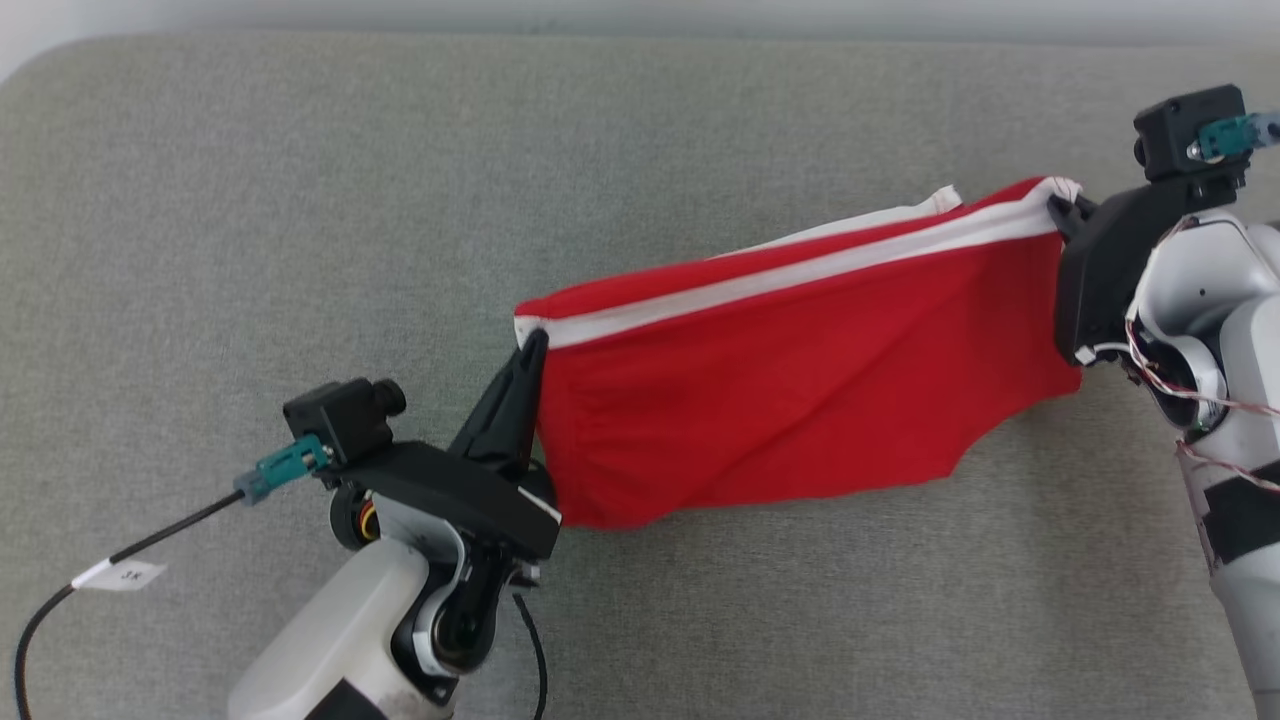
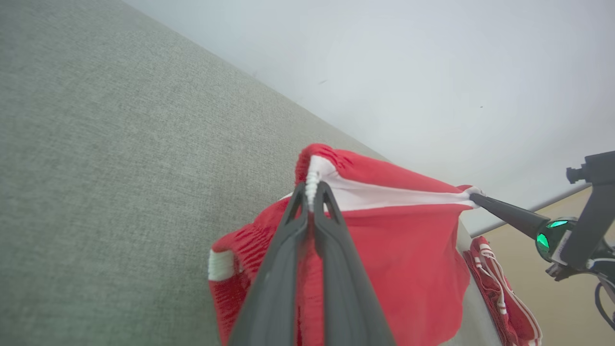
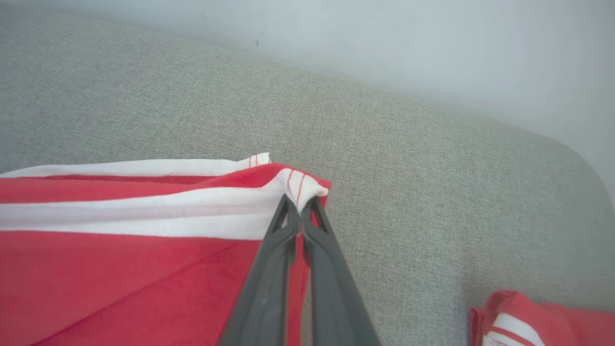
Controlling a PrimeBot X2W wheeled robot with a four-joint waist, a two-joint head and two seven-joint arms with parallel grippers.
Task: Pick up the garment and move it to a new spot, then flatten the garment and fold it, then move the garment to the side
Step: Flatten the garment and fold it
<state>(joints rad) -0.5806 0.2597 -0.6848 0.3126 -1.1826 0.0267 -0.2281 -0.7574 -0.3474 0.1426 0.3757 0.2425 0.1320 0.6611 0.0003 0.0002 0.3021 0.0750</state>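
1. A grey-green upholstered surface point(image 1: 300, 200) spreads across the head view, with a pale wall point(image 2: 432, 72) behind its far edge.
2. A red garment point(image 1: 780, 380) with a white band along its top edge hangs stretched between the robot's two grippers. It is right of centre above the surface, its lower part sagging in diagonal folds; whether the hem touches the fabric below cannot be told.
3. The left gripper point(image 1: 535, 340) holds the garment's left corner. In the left wrist view its two dark fingers point(image 2: 278, 269) are pressed together, pinching bunched white trim at their tips.
4. The right gripper point(image 1: 1060, 210) holds the opposite, higher corner. In the right wrist view its fingers point(image 3: 269, 278) are likewise closed tight on the white band.
5. A second garment point(image 3: 528, 322), red with white stripes, lies folded well apart from the held one, near the surface's edge.
6. A black cable point(image 1: 170, 530) with a white tag point(image 1: 120, 575) trails from the left wrist.
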